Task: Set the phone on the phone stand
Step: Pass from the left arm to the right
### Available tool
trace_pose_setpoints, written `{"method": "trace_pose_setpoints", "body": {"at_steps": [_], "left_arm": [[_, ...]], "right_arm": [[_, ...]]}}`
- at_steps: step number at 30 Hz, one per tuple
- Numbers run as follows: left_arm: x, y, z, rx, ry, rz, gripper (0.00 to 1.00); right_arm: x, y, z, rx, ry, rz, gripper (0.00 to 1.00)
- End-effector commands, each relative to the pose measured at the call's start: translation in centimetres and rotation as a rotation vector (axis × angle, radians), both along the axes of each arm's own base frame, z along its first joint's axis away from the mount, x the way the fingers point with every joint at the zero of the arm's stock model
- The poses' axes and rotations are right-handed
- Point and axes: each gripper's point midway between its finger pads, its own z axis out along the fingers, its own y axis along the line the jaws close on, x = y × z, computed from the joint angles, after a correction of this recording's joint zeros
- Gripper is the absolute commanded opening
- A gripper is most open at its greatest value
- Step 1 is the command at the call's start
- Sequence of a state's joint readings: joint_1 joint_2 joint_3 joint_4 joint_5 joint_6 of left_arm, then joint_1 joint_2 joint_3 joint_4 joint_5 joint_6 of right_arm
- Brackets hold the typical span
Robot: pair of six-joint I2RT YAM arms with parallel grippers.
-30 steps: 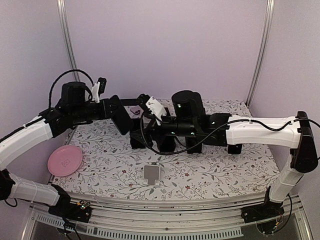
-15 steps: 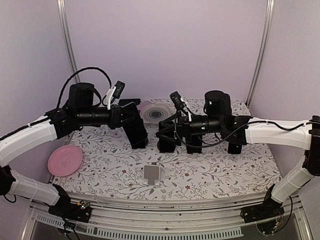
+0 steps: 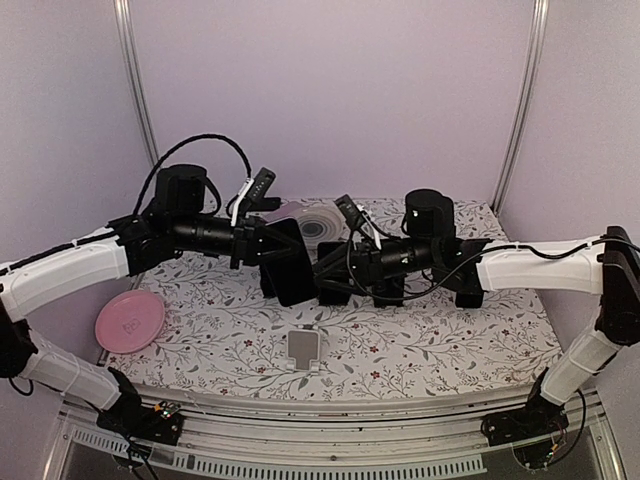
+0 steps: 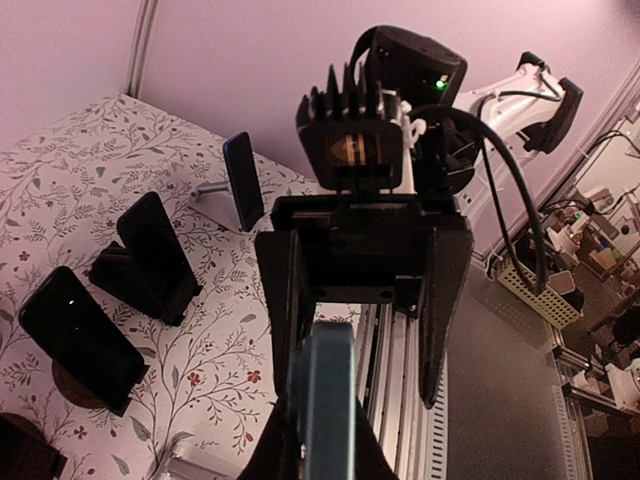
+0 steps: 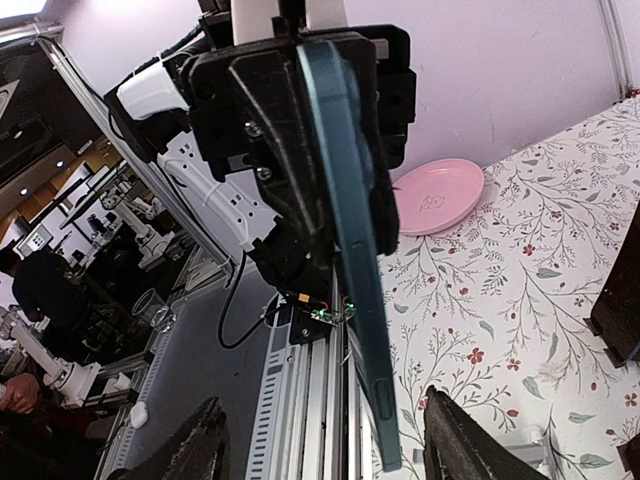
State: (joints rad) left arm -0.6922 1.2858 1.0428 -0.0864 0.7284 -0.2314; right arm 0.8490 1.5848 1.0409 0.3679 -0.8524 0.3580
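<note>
Dark glass with a teal edge, the phone (image 3: 290, 262) hangs in mid-air at the centre of the overhead frame, clamped between the left fingers (image 5: 262, 140). The right fingers (image 4: 445, 290) stand apart, one on either side of its free end. The pale phone stand (image 3: 304, 348) sits on the floral table (image 3: 450, 340), lower in the frame than the phone. A pink plate (image 3: 129, 321) lies at lower left.

Dark phone (image 3: 292, 262) upright in midair; pale phone stand (image 3: 304, 347) below, nearer front.
</note>
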Motion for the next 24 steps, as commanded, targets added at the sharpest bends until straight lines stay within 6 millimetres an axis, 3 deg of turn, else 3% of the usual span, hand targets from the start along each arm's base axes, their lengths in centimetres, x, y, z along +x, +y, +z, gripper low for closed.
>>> {"method": "trace_pose_setpoints", "body": {"at_steps": [1, 11, 14, 17, 18, 22, 24], "left_arm": [[-1.7, -1.6, 2.9, -0.078, -0.071, -0.125, 0.00], [-2.1, -2.9, 1.1, -0.034, -0.037, -0.177, 0.00], [-2.1, -3.1, 0.9, -0.024, -0.033, -0.181, 0.00], [-1.7, -3.1, 0.7, -0.013, -0.031, -0.160, 0.00], [-1.4, -3.0, 0.6, -0.008, -0.032, -0.142, 0.06], [-0.1, -2.6, 0.2, -0.009, -0.029, -0.040, 0.44], [0.3, -2.6, -0.5, -0.011, -0.008, -0.012, 0.53]], "right_arm": [[0.1, 0.6, 1.2, 0.037, 0.016, 0.050, 0.61], [0.0, 1.0, 0.2, 0.026, 0.054, 0.079, 0.22], [0.0, 1.0, -0.1, 0.021, 0.058, 0.074, 0.05], [0.3, 0.8, -0.5, 0.016, 0.058, 0.047, 0.02], [0.4, 0.7, -0.5, 0.017, 0.053, 0.034, 0.02], [1.0, 0.5, -1.4, 0.014, 0.025, -0.070, 0.02], [1.1, 0.3, -1.8, 0.027, 0.008, -0.107, 0.02]]}}
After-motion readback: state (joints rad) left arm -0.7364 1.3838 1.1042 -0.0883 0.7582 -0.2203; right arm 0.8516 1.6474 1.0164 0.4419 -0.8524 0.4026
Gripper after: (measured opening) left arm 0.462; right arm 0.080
